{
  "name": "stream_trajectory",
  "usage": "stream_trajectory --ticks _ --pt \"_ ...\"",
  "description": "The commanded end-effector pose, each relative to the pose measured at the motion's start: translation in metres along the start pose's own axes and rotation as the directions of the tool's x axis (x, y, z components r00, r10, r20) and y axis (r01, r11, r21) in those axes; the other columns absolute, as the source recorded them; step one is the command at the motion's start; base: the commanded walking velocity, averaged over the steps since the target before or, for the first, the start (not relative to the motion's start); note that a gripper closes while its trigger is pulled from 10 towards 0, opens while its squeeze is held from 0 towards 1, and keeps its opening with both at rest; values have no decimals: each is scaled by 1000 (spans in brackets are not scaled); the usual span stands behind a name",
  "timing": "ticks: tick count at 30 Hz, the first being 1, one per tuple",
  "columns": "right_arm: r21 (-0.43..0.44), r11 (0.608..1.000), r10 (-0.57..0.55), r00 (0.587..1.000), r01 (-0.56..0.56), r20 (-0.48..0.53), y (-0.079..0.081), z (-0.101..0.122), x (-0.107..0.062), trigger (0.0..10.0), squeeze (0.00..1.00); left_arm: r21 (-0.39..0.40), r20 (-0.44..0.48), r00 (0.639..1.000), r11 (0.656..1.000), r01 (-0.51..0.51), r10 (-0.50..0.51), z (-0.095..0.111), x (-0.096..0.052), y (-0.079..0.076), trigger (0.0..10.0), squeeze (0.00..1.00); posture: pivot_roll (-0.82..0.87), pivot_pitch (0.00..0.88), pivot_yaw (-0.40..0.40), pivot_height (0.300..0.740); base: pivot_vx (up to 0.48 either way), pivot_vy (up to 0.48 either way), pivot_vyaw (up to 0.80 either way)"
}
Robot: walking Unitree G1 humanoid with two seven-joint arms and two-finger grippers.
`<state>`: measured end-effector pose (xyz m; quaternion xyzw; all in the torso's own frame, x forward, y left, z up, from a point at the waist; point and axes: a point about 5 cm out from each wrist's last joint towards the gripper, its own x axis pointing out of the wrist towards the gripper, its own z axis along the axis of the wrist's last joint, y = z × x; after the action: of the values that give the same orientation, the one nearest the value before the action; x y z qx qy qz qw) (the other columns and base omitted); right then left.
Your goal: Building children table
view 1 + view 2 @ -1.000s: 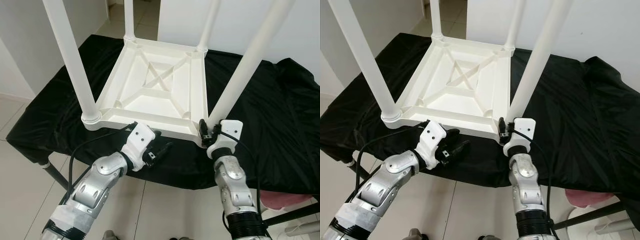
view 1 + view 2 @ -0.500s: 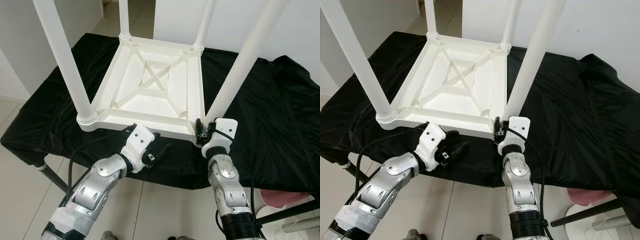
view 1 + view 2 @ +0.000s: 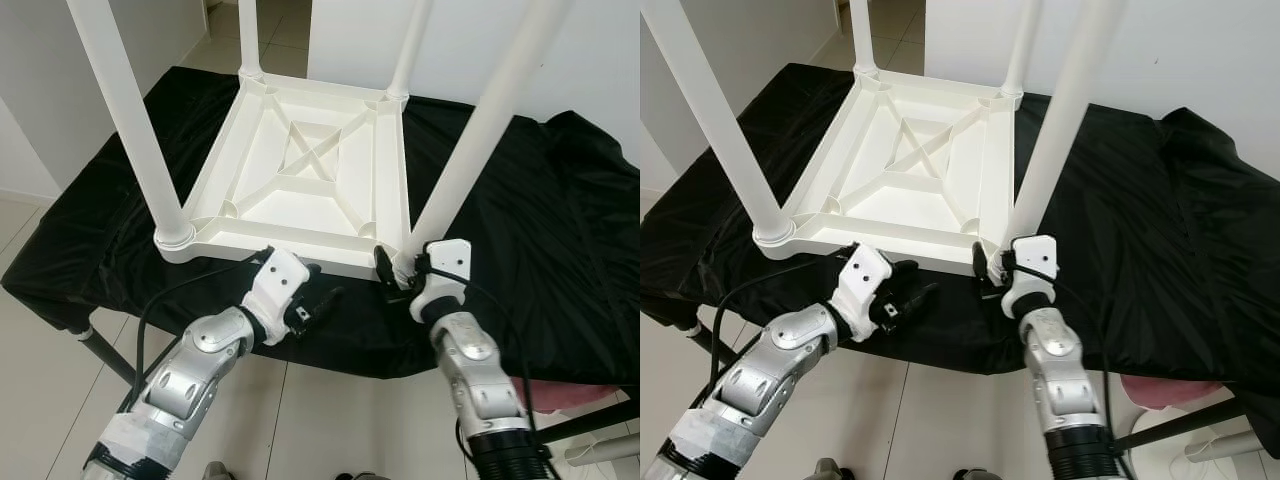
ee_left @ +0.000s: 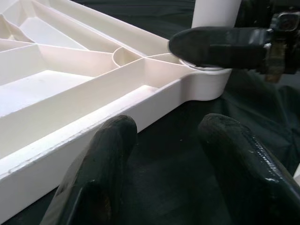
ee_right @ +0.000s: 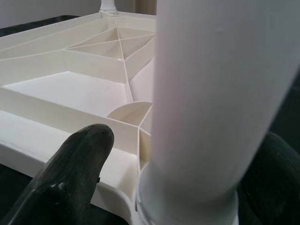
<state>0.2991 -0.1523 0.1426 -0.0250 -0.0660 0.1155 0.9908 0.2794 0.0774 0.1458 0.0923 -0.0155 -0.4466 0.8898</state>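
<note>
Counter (image 3: 90, 250): draped in a black cloth (image 3: 560, 220), which hangs over the near edge; tiled floor (image 3: 40, 390) below.
Children's table (image 3: 310, 185): white plastic, lying upside down on the cloth (ribbed underside with a cross brace facing up), four white legs rising from its corners.
Near-left leg (image 3: 130, 120): seated in its round corner socket, standing up out of the frame.
Left tool (image 3: 318, 300): low over the cloth, just in front of the table's near rim and not touching it; in the left wrist view its two black fingers (image 4: 101, 168) stand apart with nothing between them, pointed along the rim toward the near-right corner.
Near-right leg (image 3: 480, 130): upright in the near-right corner socket.
Right tool (image 3: 392, 272): at the base of that leg, one finger (image 5: 70, 178) on the table side, the other on the far side of the leg; the fingers stand open around the leg, with a clear gap between the table-side finger and the leg.
Pink object (image 3: 585, 398): down at the right, below the cloth edge, too cut off to name.
</note>
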Motion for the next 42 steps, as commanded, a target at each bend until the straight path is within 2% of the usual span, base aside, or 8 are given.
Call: stream_trajectory --ticks 1,12,13,15,16,30,31,42 --pt "-2 1000 22 1000 -22 -11 -10 -4 -2 10000 0 13 -16 998 998 58 -58 -2 1 -2 10000 0 -3 97 -53 740 0 0 0" --pt "-59 958 276 958 -281 -83 -20 -13 11 10000 0 19 -10 997 997 70 -70 -1 3 -3 10000 0 1 78 -45 740 0 0 0" --pt "-69 948 303 948 -310 -94 -18 -15 14 7137 0 20 -9 997 997 72 -72 0 4 -3 10000 0 1 78 -45 740 0 0 0" --pt "-82 938 327 939 -336 -104 -16 -16 16 7137 0 22 -6 997 997 73 -73 1 4 -3 10000 0 5 74 -47 740 0 0 0" --pt "-73 939 329 939 -337 -104 -15 -17 17 0 0 25 -7 997 997 72 -72 1 5 -3 10000 0 8 72 -50 740 0 0 0" --pt "-7 922 383 917 -386 -112 -15 -28 13 1882 0 24 -6 998 998 59 -59 -1 2 -5 10000 0 22 57 -65 740 0 0 0" --pt "-1 930 366 925 -368 -104 -15 -28 13 10000 0 24 -6 998 998 60 -60 -1 2 -5 10000 0 19 59 -65 740 0 0 0" --pt "55 998 -7 992 14 -124 -10 -34 10 10000 0 25 -4 997 997 71 -71 -1 5 -6 10000 0 -3 58 -59 740 0 0 0"
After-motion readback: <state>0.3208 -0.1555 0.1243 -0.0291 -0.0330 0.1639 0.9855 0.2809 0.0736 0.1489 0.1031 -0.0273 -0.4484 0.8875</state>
